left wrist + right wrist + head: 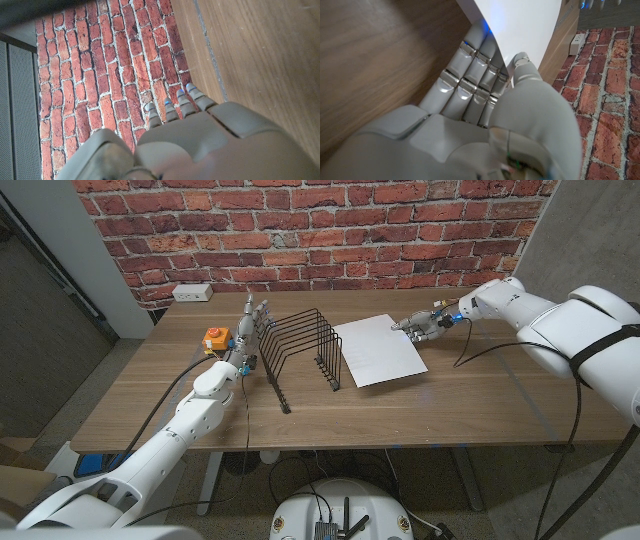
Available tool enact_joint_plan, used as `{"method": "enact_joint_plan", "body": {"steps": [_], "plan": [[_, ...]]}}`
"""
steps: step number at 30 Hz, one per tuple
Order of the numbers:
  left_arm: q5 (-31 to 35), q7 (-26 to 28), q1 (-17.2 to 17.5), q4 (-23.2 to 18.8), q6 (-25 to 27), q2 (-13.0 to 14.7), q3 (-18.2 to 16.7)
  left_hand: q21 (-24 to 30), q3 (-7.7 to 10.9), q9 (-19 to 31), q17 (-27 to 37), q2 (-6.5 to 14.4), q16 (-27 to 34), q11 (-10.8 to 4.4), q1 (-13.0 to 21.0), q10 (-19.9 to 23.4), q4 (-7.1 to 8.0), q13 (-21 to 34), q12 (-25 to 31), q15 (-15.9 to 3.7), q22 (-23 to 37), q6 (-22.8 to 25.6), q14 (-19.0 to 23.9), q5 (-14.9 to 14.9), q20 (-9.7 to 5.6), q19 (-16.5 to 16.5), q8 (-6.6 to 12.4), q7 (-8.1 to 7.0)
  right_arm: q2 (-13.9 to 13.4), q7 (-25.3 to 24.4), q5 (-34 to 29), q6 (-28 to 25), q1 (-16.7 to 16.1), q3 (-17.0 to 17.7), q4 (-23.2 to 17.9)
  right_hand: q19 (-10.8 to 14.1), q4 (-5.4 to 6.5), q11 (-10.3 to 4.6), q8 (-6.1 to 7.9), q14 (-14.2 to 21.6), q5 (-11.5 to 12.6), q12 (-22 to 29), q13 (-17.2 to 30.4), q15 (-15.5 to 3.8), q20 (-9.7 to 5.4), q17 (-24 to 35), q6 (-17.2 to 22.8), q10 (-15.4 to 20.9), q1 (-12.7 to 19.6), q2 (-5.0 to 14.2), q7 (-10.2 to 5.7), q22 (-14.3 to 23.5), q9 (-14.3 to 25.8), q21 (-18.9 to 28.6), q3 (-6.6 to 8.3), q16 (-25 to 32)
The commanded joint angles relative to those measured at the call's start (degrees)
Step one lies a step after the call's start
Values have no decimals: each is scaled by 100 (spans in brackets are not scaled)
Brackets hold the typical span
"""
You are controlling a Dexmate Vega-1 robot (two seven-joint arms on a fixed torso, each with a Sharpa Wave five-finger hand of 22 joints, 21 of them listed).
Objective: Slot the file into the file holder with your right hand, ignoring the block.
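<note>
file holder (300, 350) stood mid-table | file (380, 350) was held above table just right of it | block (216, 338) sat left, toward far edge

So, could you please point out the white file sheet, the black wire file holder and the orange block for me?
White file sheet (378, 350): head view, middle of the sheet.
Black wire file holder (300, 340): head view, a middle divider wire.
Orange block (216, 338): head view, its top face.

File (520, 25) runs off the wrist picture's edge; right hand's fingertips (480, 42) tucked out of sight beneath it.
</note>
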Motion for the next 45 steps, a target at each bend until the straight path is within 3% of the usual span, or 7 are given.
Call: {"method": "enact_joint_plan", "body": {"steps": [1, 13, 24, 45], "plan": [[-1, -3, -4, 8, 1, -1, 0, 13, 49, 27, 12, 14, 34, -47, -23, 4, 22, 31, 17, 5, 29, -8, 59, 29, -4, 51, 16, -32, -82, 288, -10, -55, 29, 56, -45, 67, 21, -35, 64, 65, -3, -3, 11, -21, 4, 30, 57, 89, 2, 53, 2, 17, -5, 40, 21, -1], [-1, -2, 0, 4, -1, -1, 0, 14, 54, 27, 12, 12, 31, -54, -25, 1, 22, 31, 16, 11, 29, -1, 53, 28, -7, 55, 19, -31, -251, 679, -8, -252, -3, 144, -309, 72, 26, -19, 85, 89, -43, -36, 30, -27, 1, 46, 83, 126, 15, 116, 10, 19, -42, 75, 46, -39], [0, -3, -1, 8, -3, -2, 1, 13, 59, 27, 12, 11, 35, -50, -26, 3, 22, 31, 16, 4, 29, -6, 61, 27, -5, 52, 16, -31, -876, 423, 219, -935, -524, 384, -1872, 75, 26, -7, 108, 111, -84, -74, 37, -27, 1, 62, 112, 155, 28, 175, -2, 19, -74, 106, 74, -72], [-1, -3, 0, 6, -1, 0, 0, 12, 68, 27, 12, 8, 35, -60, -27, -1, 22, 31, 14, 10, 29, -2, 61, 26, -3, 50, 18, -31, -1386, -14, 507, -1056, -976, 527, -3116, 50, -1, 12, 140, 141, -160, -110, 87, -33, -1, 91, 126, 222, 70, 242, -32, 18, -121, 148, 127, -129]]}}
